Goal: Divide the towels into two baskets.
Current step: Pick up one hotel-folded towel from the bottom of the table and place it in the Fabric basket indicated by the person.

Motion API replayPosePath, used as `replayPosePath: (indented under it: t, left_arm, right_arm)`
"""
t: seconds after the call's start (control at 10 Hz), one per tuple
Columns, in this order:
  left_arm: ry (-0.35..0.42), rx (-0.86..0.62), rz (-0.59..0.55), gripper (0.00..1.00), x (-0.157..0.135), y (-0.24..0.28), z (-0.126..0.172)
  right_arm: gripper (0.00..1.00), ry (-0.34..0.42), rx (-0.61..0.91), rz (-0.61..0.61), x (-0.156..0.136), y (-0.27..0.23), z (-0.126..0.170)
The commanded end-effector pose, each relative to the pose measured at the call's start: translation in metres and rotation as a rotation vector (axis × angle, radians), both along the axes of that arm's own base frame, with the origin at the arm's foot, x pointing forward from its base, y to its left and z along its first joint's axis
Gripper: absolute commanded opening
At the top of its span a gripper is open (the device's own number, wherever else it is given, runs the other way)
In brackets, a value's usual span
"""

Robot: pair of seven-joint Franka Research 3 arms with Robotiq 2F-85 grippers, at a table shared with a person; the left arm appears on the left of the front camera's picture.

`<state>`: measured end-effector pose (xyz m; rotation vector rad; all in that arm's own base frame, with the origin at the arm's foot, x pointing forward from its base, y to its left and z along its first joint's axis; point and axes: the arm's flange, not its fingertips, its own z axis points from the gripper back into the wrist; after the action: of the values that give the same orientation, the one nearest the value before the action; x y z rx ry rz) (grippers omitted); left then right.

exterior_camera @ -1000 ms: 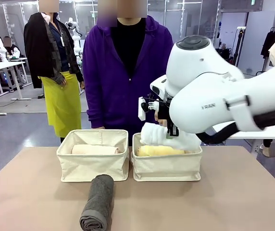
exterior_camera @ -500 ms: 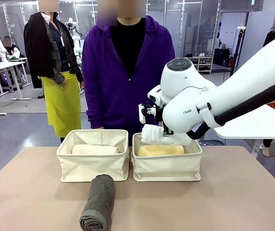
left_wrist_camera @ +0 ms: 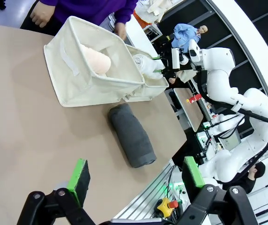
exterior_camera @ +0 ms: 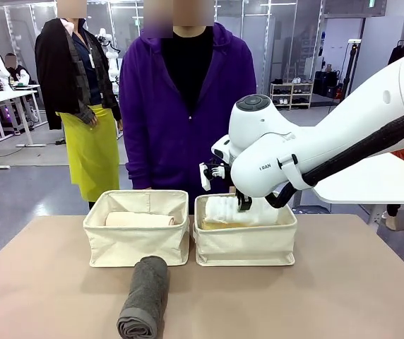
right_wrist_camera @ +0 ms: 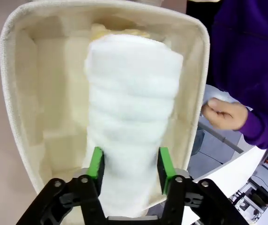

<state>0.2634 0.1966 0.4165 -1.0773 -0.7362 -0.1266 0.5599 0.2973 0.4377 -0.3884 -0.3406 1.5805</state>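
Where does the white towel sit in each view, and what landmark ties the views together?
Front view: white towel right of centre, in the right basket.
Left wrist view: top centre, in that basket.
Right wrist view: centre, held between the right gripper's green pads.
Shared landmark: the right basket's cream rim.

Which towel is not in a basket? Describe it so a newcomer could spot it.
On the tan table stand two cream baskets side by side. In front of the left basket, on the robot's side, lies a rolled dark grey towel on the bare tabletop. It alone is dark and outside a basket.
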Motion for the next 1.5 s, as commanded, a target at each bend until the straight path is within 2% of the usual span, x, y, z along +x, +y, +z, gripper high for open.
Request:
replayPosePath:
  t: [0.0, 0.4, 0.5, 1.4]
  left_arm:
    - [-0.008, -0.011, -0.003, 1.00, -0.004, 0.000, 0.003]
    - [-0.008, -0.011, -0.003, 1.00, -0.004, 0.000, 0.003]
    - [-0.008, -0.011, -0.003, 1.00, -0.004, 0.000, 0.003]
    - [-0.008, -0.011, -0.003, 1.00, -0.004, 0.000, 0.003]
  right_arm:
    - [1.00, 0.027, -0.003, 0.022, 0.003, -0.006, 0.009]
    - [0.99, 0.006, 0.050, -0.019, -0.012, -0.012, 0.019]
    - [0.99, -0.001, -0.004, -0.002, 0.001, -0.003, 0.005]
    - [0.99, -0.001, -0.004, -0.002, 0.001, -0.003, 0.005]
